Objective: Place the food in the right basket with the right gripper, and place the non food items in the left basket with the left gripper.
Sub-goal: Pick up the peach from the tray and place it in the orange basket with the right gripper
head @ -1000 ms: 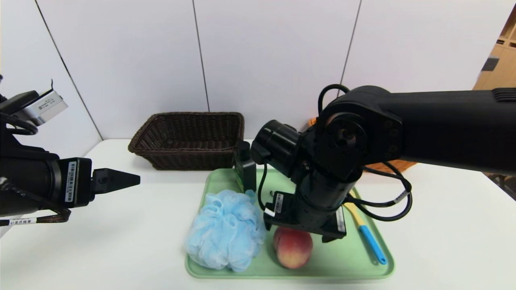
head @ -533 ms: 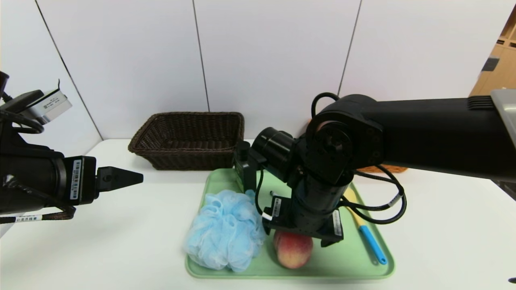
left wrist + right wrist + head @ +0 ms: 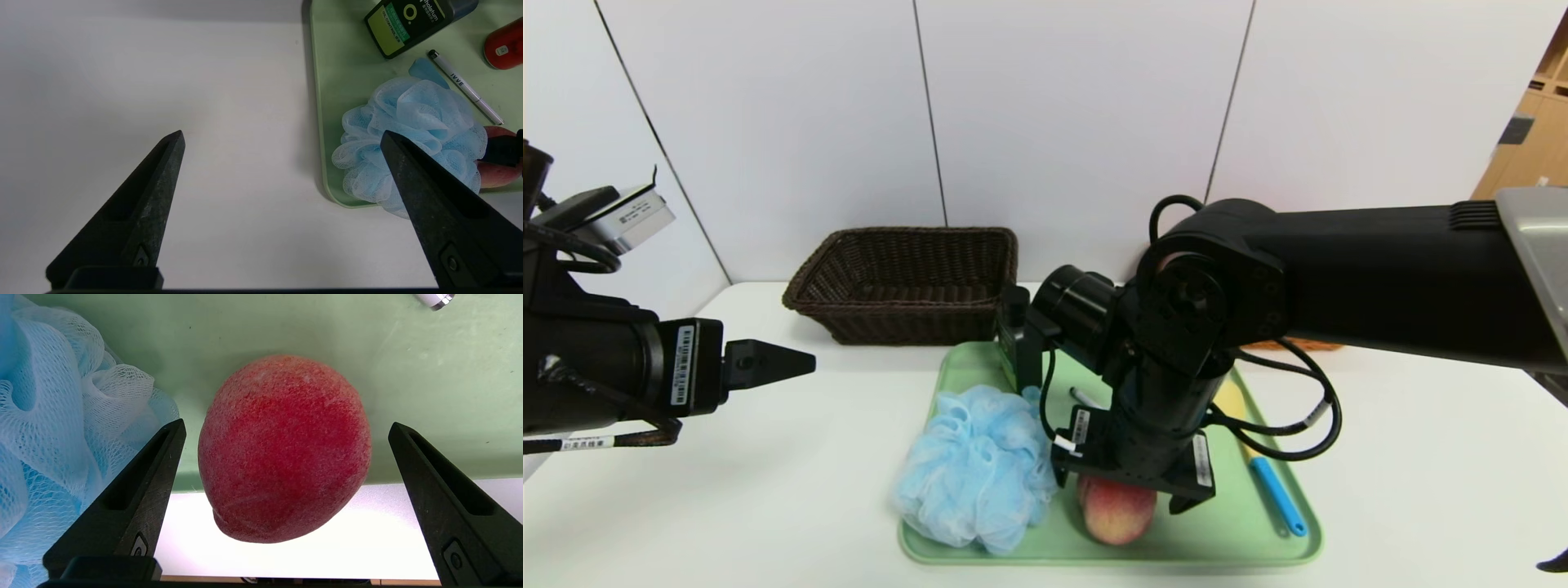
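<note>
The peach (image 3: 1117, 514) lies at the front of the green tray (image 3: 1225, 547). My right gripper (image 3: 1127, 482) is open and low over it; in the right wrist view the peach (image 3: 284, 449) sits between the spread fingers of the gripper (image 3: 287, 424), untouched. My left gripper (image 3: 768, 365) hovers open and empty over the table left of the tray, as the left wrist view (image 3: 282, 134) shows. The blue pouf (image 3: 976, 469), dark bottle (image 3: 1017, 343), pen (image 3: 466, 87), red can (image 3: 504, 43) and spoon (image 3: 1274, 490) are on the tray.
The dark brown basket (image 3: 907, 282) stands behind the tray on the left. Only a sliver of the orange-tan basket (image 3: 1294, 345) shows behind my right arm. The pouf (image 3: 53, 416) lies close beside one right finger.
My right gripper has come down over the peach, covering its top in the head view. The left arm has barely shifted.
</note>
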You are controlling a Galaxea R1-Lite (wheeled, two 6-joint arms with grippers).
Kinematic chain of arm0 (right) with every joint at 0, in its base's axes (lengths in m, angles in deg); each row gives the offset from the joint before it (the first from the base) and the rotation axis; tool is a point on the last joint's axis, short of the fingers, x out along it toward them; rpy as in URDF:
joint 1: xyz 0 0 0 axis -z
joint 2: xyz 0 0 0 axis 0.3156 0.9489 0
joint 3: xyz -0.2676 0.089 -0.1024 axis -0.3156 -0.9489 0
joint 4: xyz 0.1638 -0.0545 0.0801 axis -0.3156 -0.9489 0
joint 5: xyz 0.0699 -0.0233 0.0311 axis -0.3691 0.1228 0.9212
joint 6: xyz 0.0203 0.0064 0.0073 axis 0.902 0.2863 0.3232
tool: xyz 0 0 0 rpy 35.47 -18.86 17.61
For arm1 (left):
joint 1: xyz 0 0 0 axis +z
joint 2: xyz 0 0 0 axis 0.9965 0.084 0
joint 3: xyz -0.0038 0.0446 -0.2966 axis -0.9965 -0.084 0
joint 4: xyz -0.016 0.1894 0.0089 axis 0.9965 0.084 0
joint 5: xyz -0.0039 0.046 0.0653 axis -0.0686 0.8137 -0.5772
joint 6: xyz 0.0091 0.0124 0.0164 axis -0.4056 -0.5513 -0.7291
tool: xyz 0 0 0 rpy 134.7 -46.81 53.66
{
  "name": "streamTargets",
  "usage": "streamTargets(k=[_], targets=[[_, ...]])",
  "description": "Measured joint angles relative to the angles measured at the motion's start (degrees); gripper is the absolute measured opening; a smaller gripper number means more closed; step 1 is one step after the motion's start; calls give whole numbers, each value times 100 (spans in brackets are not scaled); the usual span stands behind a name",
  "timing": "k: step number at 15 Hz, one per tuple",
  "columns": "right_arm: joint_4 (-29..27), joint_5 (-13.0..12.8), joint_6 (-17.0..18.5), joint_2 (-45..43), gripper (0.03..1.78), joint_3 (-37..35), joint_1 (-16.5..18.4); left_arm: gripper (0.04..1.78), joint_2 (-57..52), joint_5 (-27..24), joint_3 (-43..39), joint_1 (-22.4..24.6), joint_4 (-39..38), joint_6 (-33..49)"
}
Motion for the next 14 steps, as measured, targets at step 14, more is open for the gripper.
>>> streamTargets(k=[14], targets=[[-22, 115, -9, -211, 110, 77, 74, 169, 6, 6, -110, 1, -2, 4]])
